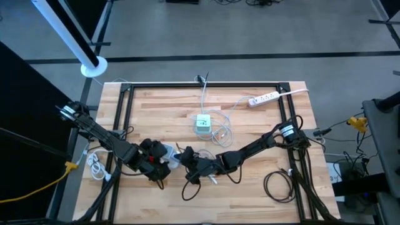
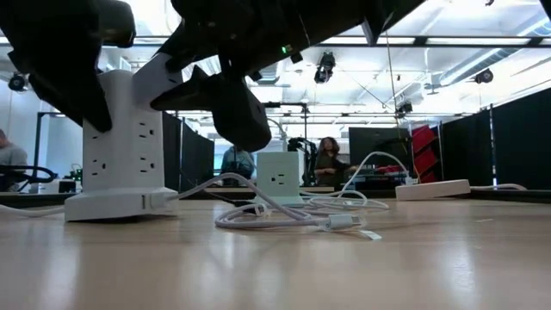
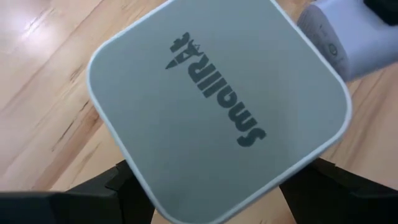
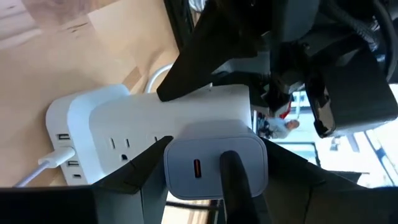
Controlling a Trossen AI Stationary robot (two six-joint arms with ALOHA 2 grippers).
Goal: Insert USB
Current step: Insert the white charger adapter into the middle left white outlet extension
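While clamped, white charger (image 4: 214, 165) shows red-lined port

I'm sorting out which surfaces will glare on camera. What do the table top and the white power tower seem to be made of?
Table top: looks like wood, butcher-block planks with visible grain and seams, with a slight sheen near the low camera, so probably sealed.
Power tower: seemingly moulded plastic, smooth white walls; its top face is matte grey with printed lettering.
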